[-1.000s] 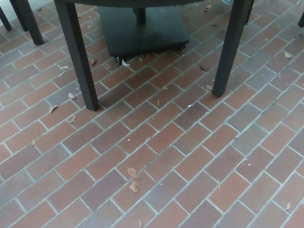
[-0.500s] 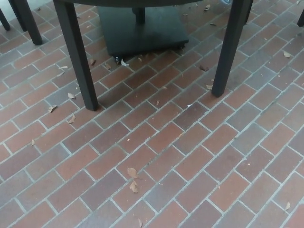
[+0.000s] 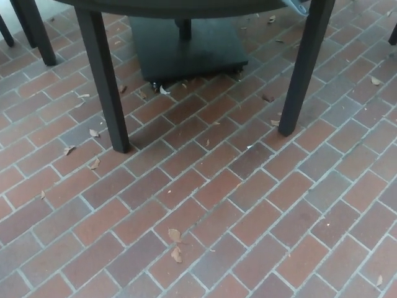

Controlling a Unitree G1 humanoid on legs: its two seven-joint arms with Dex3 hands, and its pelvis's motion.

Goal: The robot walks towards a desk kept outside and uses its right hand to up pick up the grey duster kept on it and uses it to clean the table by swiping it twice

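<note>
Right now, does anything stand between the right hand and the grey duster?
Cannot be judged: neither hand shows, and only a sliver of the duster is visible. The desk's edge, its dark legs, and leaf-strewn brick paving are in view.

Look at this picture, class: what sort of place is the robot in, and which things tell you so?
Most likely an outdoor patio or courtyard. The ground is brick paving with dry leaves scattered on it, and a dark table stands beside a heavy wheeled base, perhaps for an umbrella.

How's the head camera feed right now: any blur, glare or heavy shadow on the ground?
Head view: soft even daylight, no glare on the brick paving; slightly soft overall, leaves still legible; dim shade under the dark table around the black base; no robot hand visible.
</note>
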